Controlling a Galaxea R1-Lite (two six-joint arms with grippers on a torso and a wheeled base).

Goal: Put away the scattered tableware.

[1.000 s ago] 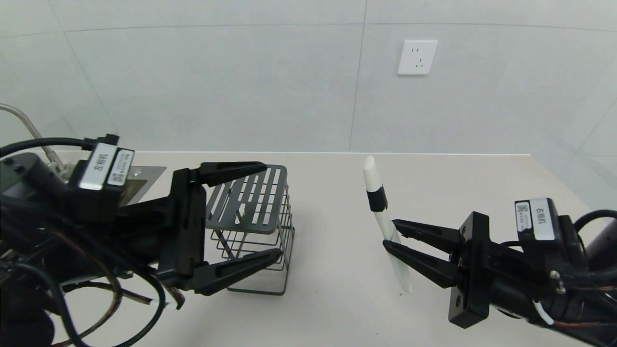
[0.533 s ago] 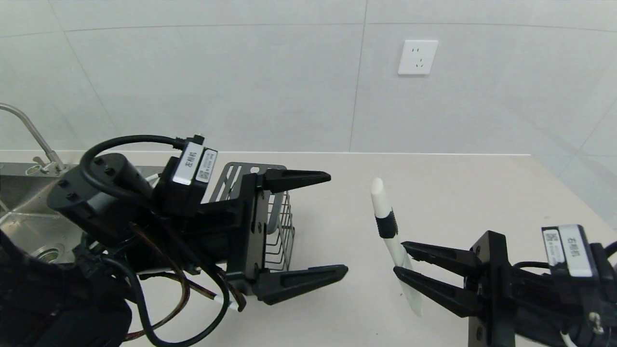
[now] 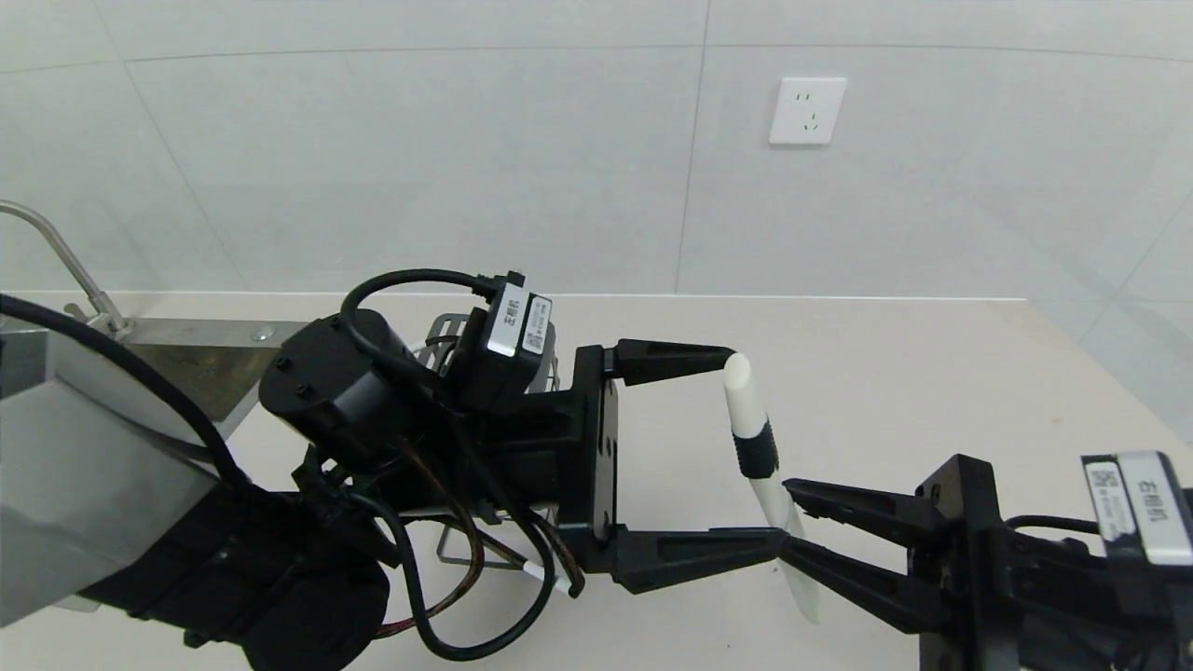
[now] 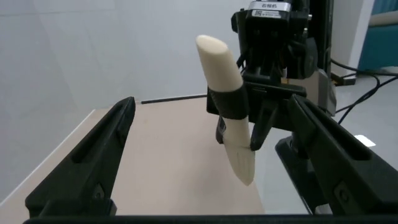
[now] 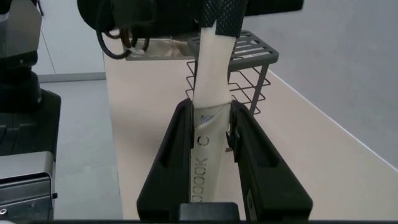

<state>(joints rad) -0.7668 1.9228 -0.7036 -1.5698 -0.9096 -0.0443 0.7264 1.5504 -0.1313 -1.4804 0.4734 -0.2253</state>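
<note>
A long white utensil with a black band [image 3: 748,419] stands nearly upright over the countertop, its lower end clamped in my right gripper [image 3: 785,515], which is shut on it. My left gripper [image 3: 751,448] is open, one finger by the utensil's top end and the other low beside the right gripper's fingers, so the utensil stands between them. In the left wrist view the utensil [image 4: 227,112] stands between the wide-apart fingers [image 4: 112,134], untouched. The right wrist view shows the utensil [image 5: 208,81] pinched between its fingers. The wire cutlery basket [image 3: 445,332] is mostly hidden behind my left arm.
The wire basket [image 5: 249,62] stands on the beige countertop [image 3: 932,373] left of centre. A steel sink [image 3: 186,349] with a faucet [image 3: 56,252] lies at the far left. A wall socket [image 3: 807,110] sits on the tiled wall behind.
My left arm has swung right, past the basket, until its open fingers straddle the utensil. My right gripper has drawn slightly nearer, still holding the utensil.
</note>
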